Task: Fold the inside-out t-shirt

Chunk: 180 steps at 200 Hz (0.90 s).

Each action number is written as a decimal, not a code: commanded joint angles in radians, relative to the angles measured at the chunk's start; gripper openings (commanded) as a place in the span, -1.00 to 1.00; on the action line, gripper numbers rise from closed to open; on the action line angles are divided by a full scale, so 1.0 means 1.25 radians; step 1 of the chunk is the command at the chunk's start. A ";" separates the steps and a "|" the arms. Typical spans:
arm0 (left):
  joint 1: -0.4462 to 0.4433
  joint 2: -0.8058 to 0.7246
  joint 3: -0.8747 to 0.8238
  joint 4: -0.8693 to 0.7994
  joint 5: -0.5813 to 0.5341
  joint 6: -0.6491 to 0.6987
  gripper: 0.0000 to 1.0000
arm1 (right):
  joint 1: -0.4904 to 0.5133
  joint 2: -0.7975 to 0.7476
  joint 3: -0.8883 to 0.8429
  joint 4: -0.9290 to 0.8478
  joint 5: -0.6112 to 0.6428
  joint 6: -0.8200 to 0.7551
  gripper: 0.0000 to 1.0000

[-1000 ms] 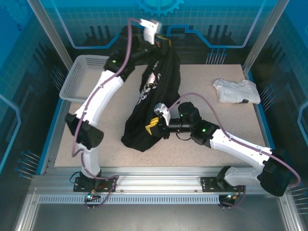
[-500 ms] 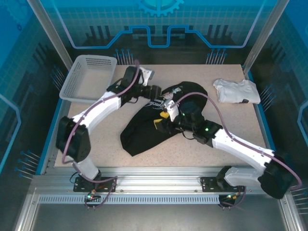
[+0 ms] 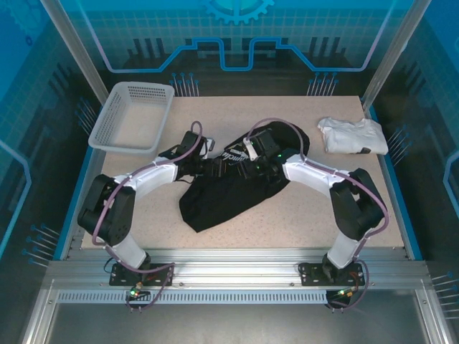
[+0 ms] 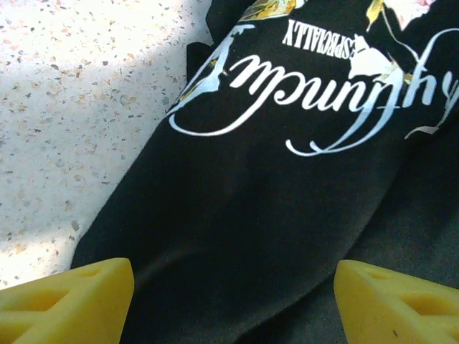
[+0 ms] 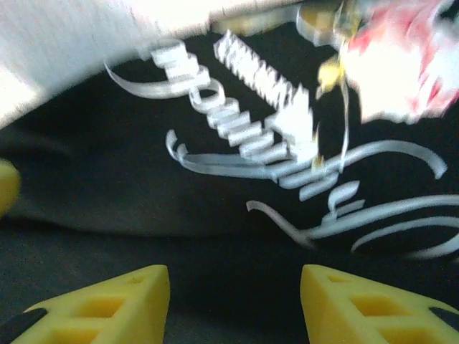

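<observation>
The black t-shirt (image 3: pixel 215 202) lies crumpled on the table's middle, running from front left to back right. White script print (image 4: pixel 308 86) shows on it in the left wrist view, and the same print (image 5: pixel 287 143) appears blurred in the right wrist view. My left gripper (image 3: pixel 221 167) is low over the shirt's upper part. Its yellow fingertips (image 4: pixel 64 301) stand far apart, with cloth under them and nothing pinched. My right gripper (image 3: pixel 242 166) faces it from the right, close by. It is open too, its fingers (image 5: pixel 373 301) hovering over the dark cloth.
A smaller white folded garment (image 3: pixel 351 135) lies at the back right of the speckled table (image 3: pixel 301 222). A white mesh basket (image 3: pixel 133 115) sits at the back left corner. Both arms meet over the shirt in the middle.
The left gripper came down from high at the back with the shirt, and the shirt now lies on the table. Both grippers have opened and let go of the cloth. The right arm swung inward.
</observation>
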 commanded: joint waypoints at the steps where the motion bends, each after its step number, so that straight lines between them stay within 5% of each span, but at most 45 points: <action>1: -0.016 0.043 0.050 0.020 0.015 0.028 0.50 | 0.000 0.002 -0.025 -0.097 0.008 0.036 -0.07; 68: -0.080 0.237 0.213 -0.080 -0.093 0.162 0.43 | -0.027 -0.083 -0.189 -0.083 -0.033 0.083 -0.43; 106: -0.079 0.255 0.235 -0.077 -0.065 0.159 -0.19 | -0.026 -0.116 -0.219 -0.070 -0.044 0.081 -0.50; 132: -0.068 0.235 0.252 -0.083 -0.027 0.163 -0.99 | -0.015 -0.155 -0.253 -0.044 -0.048 0.041 -0.46; 180: -0.029 0.057 0.190 -0.001 0.188 0.099 -1.00 | 0.085 -0.378 -0.356 0.158 0.090 -0.112 -0.06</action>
